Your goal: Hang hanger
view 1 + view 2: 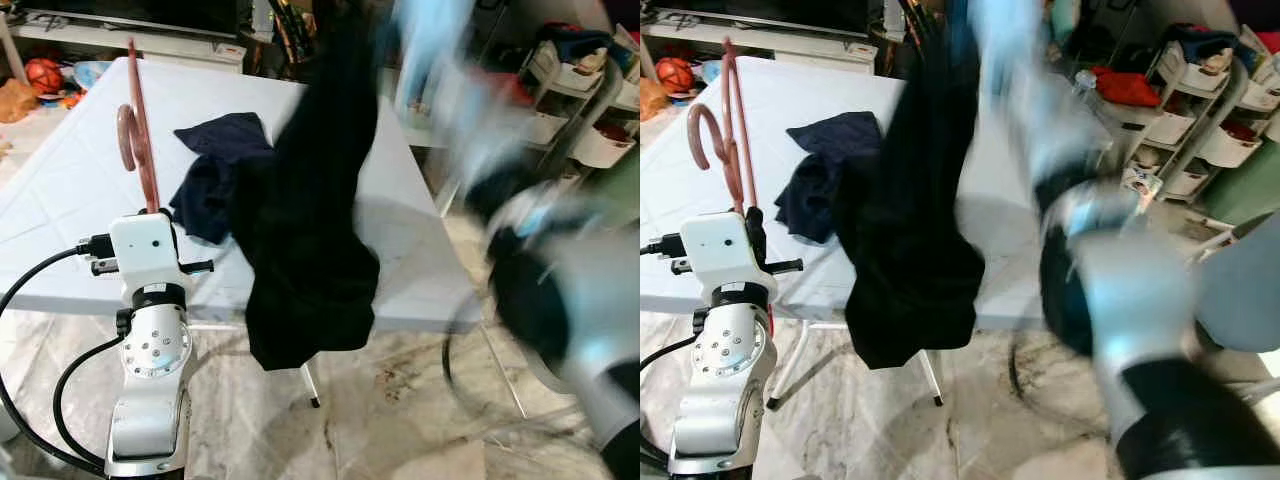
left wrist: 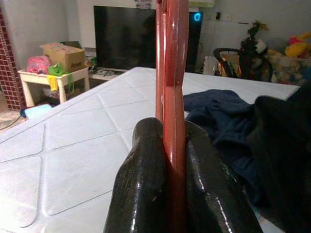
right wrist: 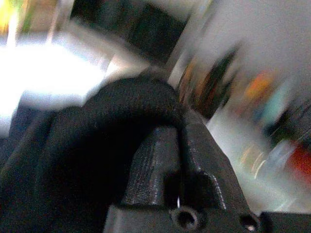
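**Camera setup: head stereo pair plus two wrist cams**

Both eye views look forward and down from the head, sharing the white quilted-pattern table (image 1: 80, 180) and hanging black garment (image 1: 915, 200). Left wrist view sits close behind its black fingers (image 2: 146, 184), facing across the table toward a dark TV screen (image 2: 124, 43). Right wrist view is close-up, blurred.

Hanger (image 1: 138, 130): reddish-pink. Hanging garment (image 1: 310, 200): black; crumpled cloth (image 1: 215, 165) on table: navy. Table (image 1: 70, 180): white (diamond-quilted surface pattern).
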Robot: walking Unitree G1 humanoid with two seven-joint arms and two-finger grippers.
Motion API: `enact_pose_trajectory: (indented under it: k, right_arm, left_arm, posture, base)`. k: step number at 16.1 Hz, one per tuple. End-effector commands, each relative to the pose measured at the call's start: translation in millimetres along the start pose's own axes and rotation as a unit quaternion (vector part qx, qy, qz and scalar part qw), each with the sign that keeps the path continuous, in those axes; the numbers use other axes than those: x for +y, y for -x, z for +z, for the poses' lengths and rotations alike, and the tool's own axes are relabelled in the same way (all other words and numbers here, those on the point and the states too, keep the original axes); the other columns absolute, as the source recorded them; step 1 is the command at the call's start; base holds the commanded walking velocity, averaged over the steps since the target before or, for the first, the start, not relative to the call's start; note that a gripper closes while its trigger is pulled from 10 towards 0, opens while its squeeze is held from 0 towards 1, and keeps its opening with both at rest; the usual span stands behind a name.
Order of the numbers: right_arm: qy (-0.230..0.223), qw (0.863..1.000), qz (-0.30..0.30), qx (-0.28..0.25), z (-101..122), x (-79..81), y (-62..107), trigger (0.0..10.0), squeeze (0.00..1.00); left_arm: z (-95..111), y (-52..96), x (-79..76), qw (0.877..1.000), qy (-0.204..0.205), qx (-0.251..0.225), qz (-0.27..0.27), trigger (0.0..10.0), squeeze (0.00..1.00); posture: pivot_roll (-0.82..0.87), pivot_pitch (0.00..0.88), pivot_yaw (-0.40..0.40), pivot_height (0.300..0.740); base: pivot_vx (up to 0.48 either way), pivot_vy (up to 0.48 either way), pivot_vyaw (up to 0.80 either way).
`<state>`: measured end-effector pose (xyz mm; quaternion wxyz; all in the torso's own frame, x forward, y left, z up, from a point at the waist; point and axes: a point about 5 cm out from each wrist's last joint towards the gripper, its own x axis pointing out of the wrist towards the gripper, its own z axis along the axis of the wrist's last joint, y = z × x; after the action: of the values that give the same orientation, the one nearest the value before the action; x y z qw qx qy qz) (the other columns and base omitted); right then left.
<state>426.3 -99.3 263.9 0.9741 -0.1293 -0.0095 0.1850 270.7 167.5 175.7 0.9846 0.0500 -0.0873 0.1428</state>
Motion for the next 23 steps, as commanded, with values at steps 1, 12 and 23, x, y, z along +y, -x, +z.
enact_pose_trajectory:
  k: [1, 12, 23]
  right_arm:
    - [0.002, 0.999, 0.021, 0.047, -19.8, -2.3, 3.9, 10.0, 0.00]
    - [0.017, 0.961, 0.258, 0.099, -99.5, 15.1, 40.4, 10.0, 1.00]
    - [-0.070, 0.950, 0.300, 0.053, -103.6, -16.7, 81.8, 10.0, 1.00]
  left_arm:
    - [1.1, 0.2, -6.4, 1.000, 0.006, -0.004, -0.018, 10.0, 0.00]
    - [0.4, -2.2, -17.1, 0.998, 0.020, 0.000, -0.066, 10.0, 0.00]
    - [-11.2, -3.3, -19.0, 0.996, 0.026, 0.019, -0.085, 10.0, 0.00]
  posture:
    - [0.04, 0.000, -0.168, 0.740]
    - [0.02, 0.000, -0.103, 0.740]
    - [0.01, 0.000, -0.098, 0.740]
  base:
    - [0.000, 0.000, 0.00]
    - [0.000, 0.000, 0.00]
    - [0.000, 0.000, 0.00]
